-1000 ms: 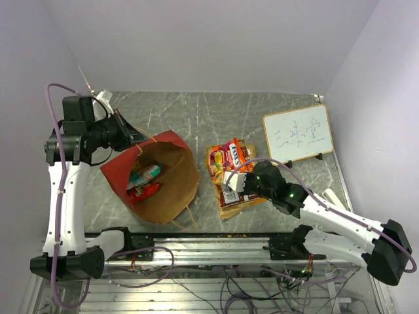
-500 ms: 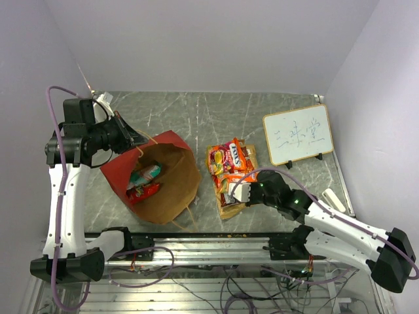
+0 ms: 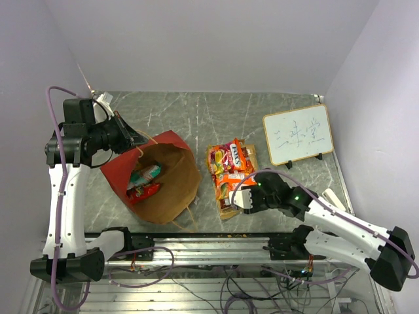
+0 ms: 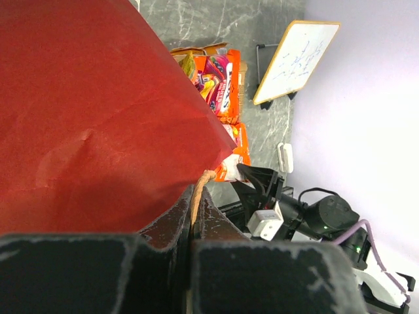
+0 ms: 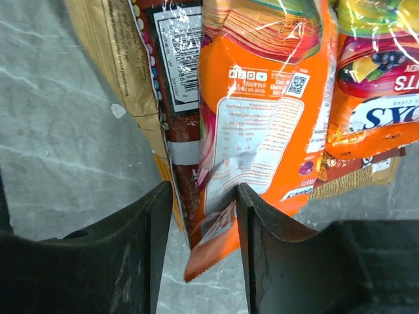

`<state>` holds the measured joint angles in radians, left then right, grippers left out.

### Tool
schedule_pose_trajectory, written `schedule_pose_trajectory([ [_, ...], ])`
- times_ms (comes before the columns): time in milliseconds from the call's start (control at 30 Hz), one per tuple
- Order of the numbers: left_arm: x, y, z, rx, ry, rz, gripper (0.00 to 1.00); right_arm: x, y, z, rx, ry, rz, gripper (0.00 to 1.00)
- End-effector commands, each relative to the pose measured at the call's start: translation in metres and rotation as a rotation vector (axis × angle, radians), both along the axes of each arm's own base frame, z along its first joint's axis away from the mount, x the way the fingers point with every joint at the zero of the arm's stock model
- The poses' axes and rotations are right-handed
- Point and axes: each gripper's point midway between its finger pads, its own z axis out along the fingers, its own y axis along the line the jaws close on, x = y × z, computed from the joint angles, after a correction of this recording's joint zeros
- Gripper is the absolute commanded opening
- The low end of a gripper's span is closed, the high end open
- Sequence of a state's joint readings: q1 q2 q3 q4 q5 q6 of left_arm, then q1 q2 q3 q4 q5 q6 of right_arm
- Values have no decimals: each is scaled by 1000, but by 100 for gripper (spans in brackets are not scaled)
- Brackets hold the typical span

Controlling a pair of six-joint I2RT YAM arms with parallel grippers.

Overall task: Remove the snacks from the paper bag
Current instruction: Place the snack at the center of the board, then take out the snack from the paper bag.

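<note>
The paper bag (image 3: 118, 171), red outside and brown inside, lies open on its side at the left. A teal packet (image 3: 146, 174) and a red packet (image 3: 144, 191) lie inside it. My left gripper (image 3: 134, 139) is shut on the bag's twine handle (image 4: 198, 193) at the upper rim, with the red bag wall (image 4: 98, 118) filling the left part of that wrist view. Several snacks (image 3: 229, 169) lie piled on the table right of the bag. My right gripper (image 5: 203, 203) stands open at the pile's near end, its jaws either side of the corner of an orange packet (image 5: 262, 131) that rests on the pile.
A white framed whiteboard (image 3: 298, 134) stands propped at the back right. A small white object (image 3: 330, 198) lies near the right edge. The arms' rail (image 3: 209, 243) runs along the near edge. Bare grey table (image 3: 196, 118) lies behind the bag and pile.
My right gripper has opened and drawn back toward the near edge, leaving the orange packet on the pile. The left arm and the bag have not moved.
</note>
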<state>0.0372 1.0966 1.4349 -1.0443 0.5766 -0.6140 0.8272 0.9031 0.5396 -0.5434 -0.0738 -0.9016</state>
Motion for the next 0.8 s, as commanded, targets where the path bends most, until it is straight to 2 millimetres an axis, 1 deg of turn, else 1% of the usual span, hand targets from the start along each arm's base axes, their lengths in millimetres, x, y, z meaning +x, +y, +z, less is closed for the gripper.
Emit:
schedule_pose_trajectory([
  [0, -6, 1, 9, 15, -25, 2, 7, -15, -1, 25, 18, 45, 38, 45],
  [67, -7, 2, 8, 21, -21, 6, 7, -10, 4, 45, 84, 14, 8, 50],
  [133, -9, 2, 5, 24, -13, 10, 7, -4, 20, 72, 223, -13, -34, 58],
  [167, -9, 2, 5, 22, -14, 13, 7, -5, 32, 86, 302, -8, -30, 61],
  [233, -10, 2, 4, 12, -15, 21, 7, -8, 57, 112, 457, 19, 2, 64],
  [367, -12, 1, 2, -1, -2, 28, 7, -11, 110, 166, 717, 72, 102, 65],
  [433, -12, 1, 4, -3, 0, 37, 7, -14, 134, 183, 785, 83, 165, 65],
  [533, -14, 3, 7, 5, -1, 46, 7, -17, 174, 190, 789, 62, 262, 65],
  [667, -17, 2, 8, -8, 15, 47, 7, -35, 233, 182, 726, 11, 425, 65],
  [700, -17, 0, 8, -18, 19, 47, 7, -38, 245, 179, 718, 9, 457, 65],
  [733, -17, 0, 8, -28, 21, 50, 7, -42, 258, 171, 709, 15, 483, 66],
  [767, -17, -1, 10, -37, 19, 58, 7, -40, 273, 175, 730, 2, 497, 66],
])
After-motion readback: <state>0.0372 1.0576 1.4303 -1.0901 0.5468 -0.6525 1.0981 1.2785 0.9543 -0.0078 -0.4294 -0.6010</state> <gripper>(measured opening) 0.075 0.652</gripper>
